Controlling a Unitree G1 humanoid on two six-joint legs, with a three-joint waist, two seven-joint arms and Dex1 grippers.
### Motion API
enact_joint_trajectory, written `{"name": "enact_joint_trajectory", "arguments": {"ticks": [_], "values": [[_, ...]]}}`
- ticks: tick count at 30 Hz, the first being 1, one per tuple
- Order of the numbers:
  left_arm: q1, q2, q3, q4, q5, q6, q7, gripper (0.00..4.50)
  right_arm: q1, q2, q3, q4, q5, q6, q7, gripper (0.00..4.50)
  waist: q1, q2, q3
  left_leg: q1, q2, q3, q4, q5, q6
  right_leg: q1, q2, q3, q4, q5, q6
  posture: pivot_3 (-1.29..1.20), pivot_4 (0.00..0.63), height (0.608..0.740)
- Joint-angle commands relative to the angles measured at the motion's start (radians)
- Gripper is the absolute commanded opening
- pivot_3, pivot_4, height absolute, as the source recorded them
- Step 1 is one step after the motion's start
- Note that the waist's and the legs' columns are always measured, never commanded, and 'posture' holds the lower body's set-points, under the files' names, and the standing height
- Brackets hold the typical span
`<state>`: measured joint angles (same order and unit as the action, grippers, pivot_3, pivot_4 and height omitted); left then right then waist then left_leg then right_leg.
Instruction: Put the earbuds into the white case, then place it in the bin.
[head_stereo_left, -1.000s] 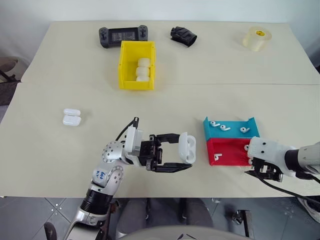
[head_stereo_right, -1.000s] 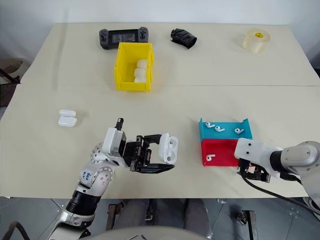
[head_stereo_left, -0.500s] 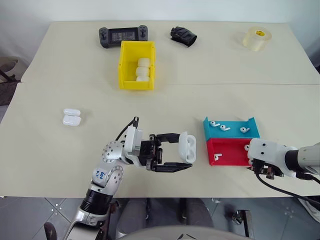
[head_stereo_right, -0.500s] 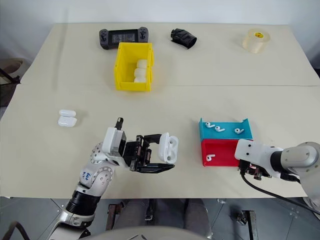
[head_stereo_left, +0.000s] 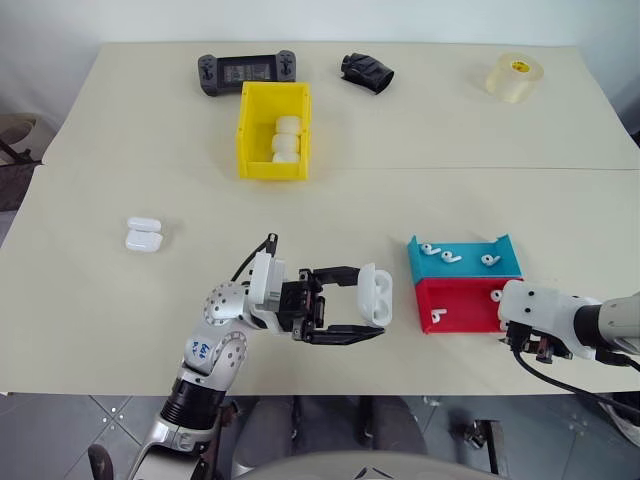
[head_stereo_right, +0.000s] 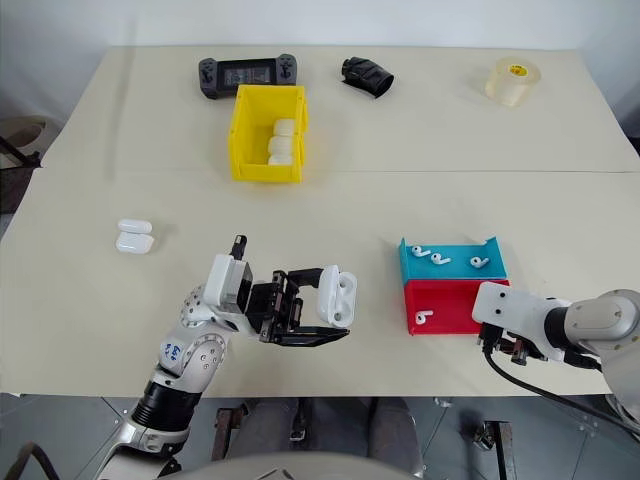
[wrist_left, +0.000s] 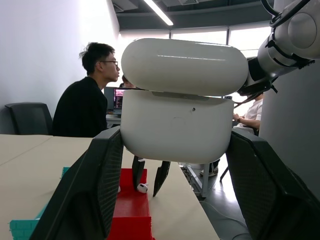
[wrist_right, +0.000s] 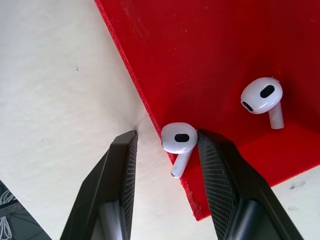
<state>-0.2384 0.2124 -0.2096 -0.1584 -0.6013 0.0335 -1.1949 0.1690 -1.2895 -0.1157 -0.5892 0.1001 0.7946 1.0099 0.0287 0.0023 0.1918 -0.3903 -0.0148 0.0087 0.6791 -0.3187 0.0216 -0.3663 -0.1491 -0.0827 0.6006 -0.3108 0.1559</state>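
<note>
Left claw (head_stereo_left: 368, 310): clamped the open white case (head_stereo_left: 373, 295), centre-bottom of frame.
Right claw (wrist_right: 167, 142): fingers parted around one earbud (wrist_right: 179, 139) at the red tray's (head_stereo_left: 458, 303) edge, lower right.

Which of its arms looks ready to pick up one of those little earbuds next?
Probably the right: its gripper already straddles an earbud at the red tray's edge. The left gripper is occupied, clamped on the open white case.

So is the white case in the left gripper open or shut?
Open. In the head views the white case, clamped by the left gripper, has its lid swung back, baring two dark earbud wells.
</note>
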Motion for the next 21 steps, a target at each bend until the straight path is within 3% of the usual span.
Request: {"name": "enact_joint_trajectory", "arguments": {"ticks": [1,4,7,16,21], "values": [[-0.003,-0.005,-0.001,-0.039,-0.02,-0.001,-0.006,2.86,0.003,0.005,-0.025,-0.019,0.004,0.015,-0.008,1.89,0.0,0.0,0.0,0.0,0.0,0.0,0.0,0.0,0.0,0.0,0.0,0.0,0.0,0.0,0.0,0.0,0.15,0.74],[-0.005,-0.005,-0.001,-0.037,-0.021,0.0,-0.008,2.86,0.006,0.006,-0.026,-0.019,0.002,0.02,-0.012,1.34,0.0,0.0,0.0,0.0,0.0,0.0,0.0,0.0,0.0,0.0,0.0,0.0,0.0,0.0,0.0,0.0,0.15,0.74],[-0.007,-0.005,0.0,-0.035,-0.022,0.0,-0.011,2.86,0.011,0.005,-0.028,-0.021,0.002,0.019,-0.015,0.51,0.0,0.0,0.0,0.0,0.0,0.0,0.0,0.0,0.0,0.0,0.0,0.0,0.0,0.0,0.0,0.0,0.15,0.74],[-0.006,-0.004,0.002,-0.038,-0.022,-0.001,-0.013,2.86,-0.004,0.015,-0.04,-0.036,0.023,0.021,-0.012,0.51,-0.001,0.0,0.0,0.0,0.0,0.0,0.0,0.0,0.0,0.0,0.0,0.0,0.0,0.0,0.0,0.0,0.15,0.74],[-0.008,0.003,0.009,-0.029,-0.022,-0.007,-0.024,2.86,-0.034,0.052,-0.154,-0.068,0.127,0.072,0.031,0.51,0.0,0.0,0.0,0.0,0.0,0.0,0.0,0.0,0.0,0.0,0.0,0.0,0.0,0.0,0.0,0.0,0.15,0.74]]}}
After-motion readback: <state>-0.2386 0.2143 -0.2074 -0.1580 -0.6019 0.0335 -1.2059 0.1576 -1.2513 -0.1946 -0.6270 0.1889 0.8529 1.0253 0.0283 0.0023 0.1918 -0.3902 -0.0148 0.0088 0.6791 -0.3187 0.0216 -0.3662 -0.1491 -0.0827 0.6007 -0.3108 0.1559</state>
